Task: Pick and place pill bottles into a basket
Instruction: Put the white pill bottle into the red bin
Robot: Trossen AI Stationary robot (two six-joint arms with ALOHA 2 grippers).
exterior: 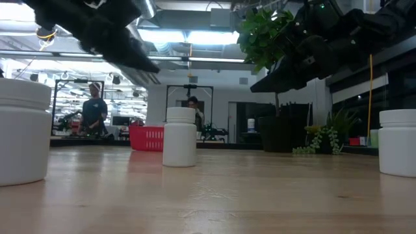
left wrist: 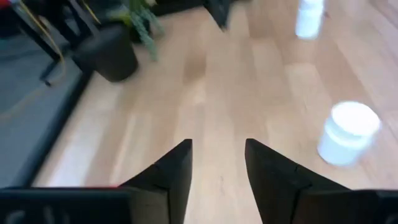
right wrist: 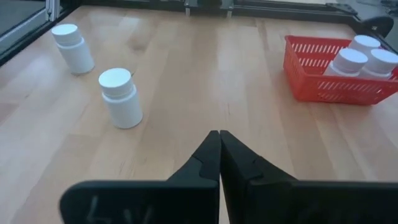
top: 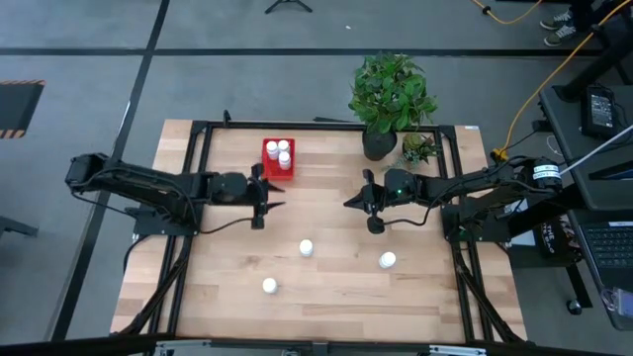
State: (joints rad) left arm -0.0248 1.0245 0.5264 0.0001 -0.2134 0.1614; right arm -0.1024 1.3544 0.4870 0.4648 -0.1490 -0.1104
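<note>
Red plastic basket (top: 278, 158) is sitting at the table's (top: 336, 297) far side, holding three white pill bottles (right wrist: 350, 61); no label writing legible. Three more bottles (top: 307, 247) are standing well clear of the basket, nearer the front. Left gripper (top: 268, 190) is hovering just beside the basket, fingers (left wrist: 177, 168) apart, empty. Right gripper (top: 353, 201) is waiting, closed tight, holding nothing.

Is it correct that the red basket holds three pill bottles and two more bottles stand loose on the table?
Not quite. The red basket does hold three pill bottles, but the high view shows three loose ones: and.
</note>
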